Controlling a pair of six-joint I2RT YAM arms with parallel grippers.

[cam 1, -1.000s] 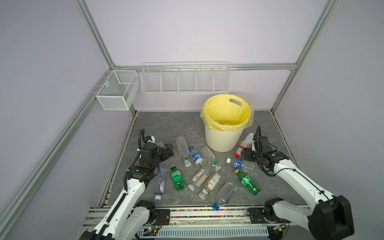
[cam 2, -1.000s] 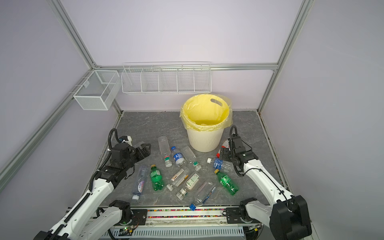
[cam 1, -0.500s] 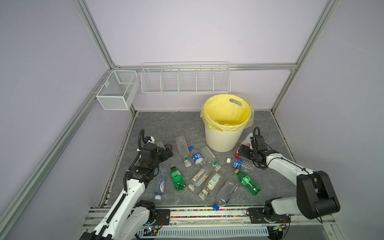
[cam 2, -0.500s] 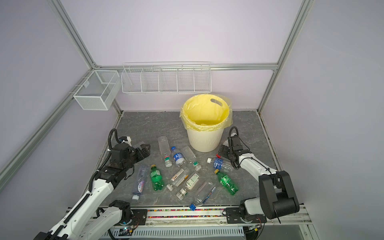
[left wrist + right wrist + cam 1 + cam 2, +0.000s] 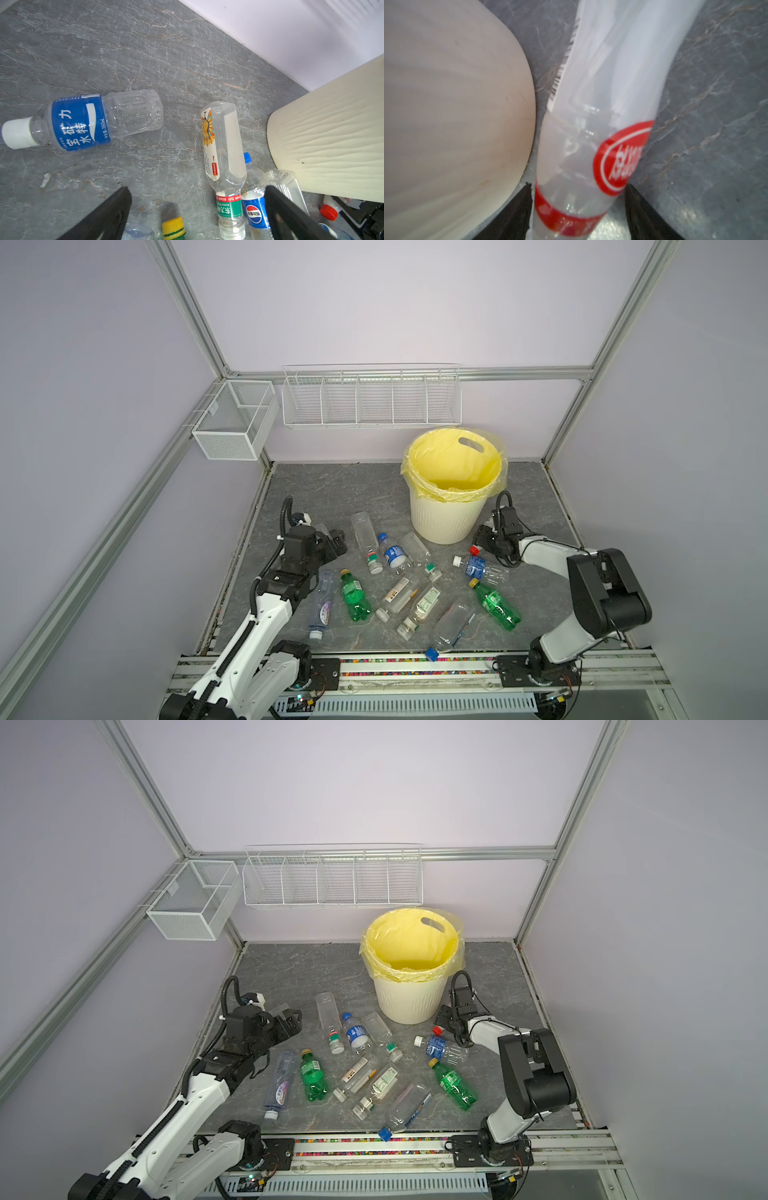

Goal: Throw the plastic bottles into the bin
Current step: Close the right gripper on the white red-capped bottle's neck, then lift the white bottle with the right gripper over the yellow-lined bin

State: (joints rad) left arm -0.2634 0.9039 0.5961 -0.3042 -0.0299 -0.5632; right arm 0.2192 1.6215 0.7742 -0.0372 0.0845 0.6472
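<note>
Right of centre in both top views, at the foot of the bin (image 5: 440,522), the red-labelled bottle (image 5: 591,145) lies on the counter (image 5: 332,489), just beside the ribbed wall. A second ago my right arm reached out long with its fingers wide. Now it is folded low, and the right fingers (image 5: 517,209) stand about half closed on either side of the bottle's red-banded end. The wrist picture is smeared, so I cannot tell whether they pinch it yet. I see no bottle inside the yellow liner, so I judge this the first pick.

At centre left, the left fingers (image 5: 108,214) are unchanged: spread wide, empty, hovering near the blue-labelled bottle (image 5: 83,122).

My count:
- twelve bottles on the counter, ten clear plus the left green bottle (image 5: 354,597) and the right green bottle (image 5: 496,608)
- one bin
- two wall baskets, the long wire basket (image 5: 370,398) at upper middle and the small wire basket (image 5: 232,423) at upper left
</note>
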